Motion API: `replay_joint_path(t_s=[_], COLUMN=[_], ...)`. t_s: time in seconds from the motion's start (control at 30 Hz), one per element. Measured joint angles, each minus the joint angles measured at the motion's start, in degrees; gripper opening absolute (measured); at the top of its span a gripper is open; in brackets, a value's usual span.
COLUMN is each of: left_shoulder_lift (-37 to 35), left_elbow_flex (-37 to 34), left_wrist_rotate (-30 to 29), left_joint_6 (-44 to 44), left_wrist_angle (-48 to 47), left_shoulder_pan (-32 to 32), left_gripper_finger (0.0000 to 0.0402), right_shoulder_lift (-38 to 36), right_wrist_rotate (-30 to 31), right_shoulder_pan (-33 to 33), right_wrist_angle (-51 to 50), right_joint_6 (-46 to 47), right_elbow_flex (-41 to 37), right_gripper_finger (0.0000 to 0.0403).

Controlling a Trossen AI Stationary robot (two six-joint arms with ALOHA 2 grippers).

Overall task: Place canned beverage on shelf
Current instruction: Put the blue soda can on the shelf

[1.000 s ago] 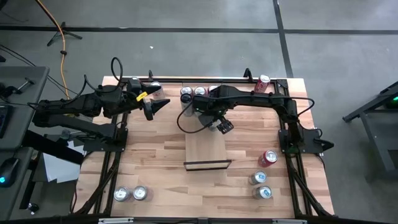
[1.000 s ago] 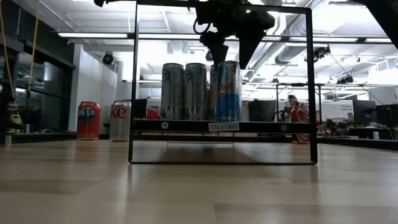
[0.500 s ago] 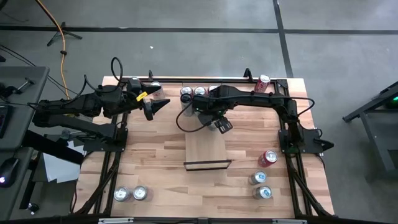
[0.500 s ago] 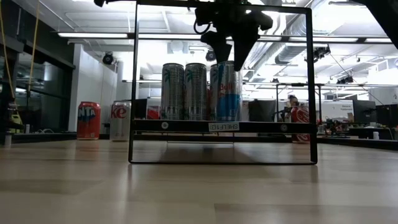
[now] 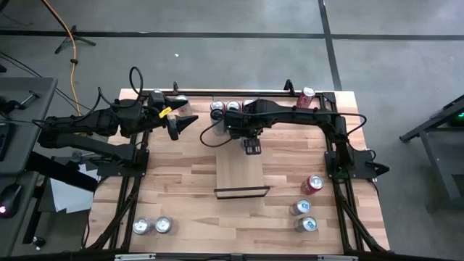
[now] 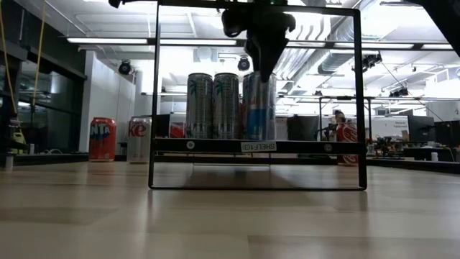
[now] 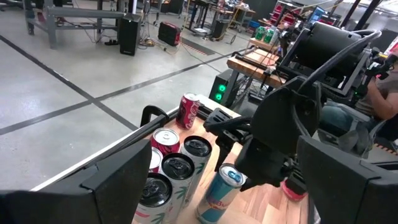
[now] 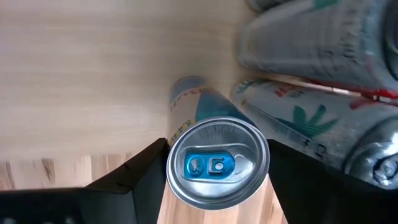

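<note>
Dark jointed arms, looping black cables

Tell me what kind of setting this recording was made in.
Most likely a robotics lab or workshop in an industrial hall. The high view shows a concrete floor marked with dark lines around the butcher-block table; the low view shows exposed ceiling ducts and strip lights; the left wrist view shows workbenches with equipment behind.

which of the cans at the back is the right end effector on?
The blue-and-silver can with the blue tab. The right end effector has one finger on each side of its top. The neighbouring cans are silver with green leaf prints and stand free.
</note>
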Motion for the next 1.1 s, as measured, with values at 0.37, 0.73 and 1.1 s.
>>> replay_joint_path(t_s=[0.37,0.73,1.1], left_shoulder_lift=[0.01,0.01,0.01], left_elbow_flex=[0.00,0.00,0.00], left_wrist_rotate=[-0.01,0.00,-0.01], left_joint_6=[-0.04,-0.03,-0.04], left_wrist_angle=[-0.02,-0.01,-0.01], left_shoulder_pan=[0.00,0.01,0.00], left_gripper_finger=[0.0353,0.0353,0.0353], right_shoulder_lift=[0.01,0.01,0.00], right_wrist_rotate=[0.67,0.62,-2.65], right_shoulder_pan=[-1.52,-1.39,-1.80], right_wrist_angle=[0.92,0.86,-2.80], right_joint_6=[1.08,-4.74,-7.41], right_elbow_flex=[0.00,0.10,10.85], right_gripper_finger=[0.0267,0.0287,0.0288])
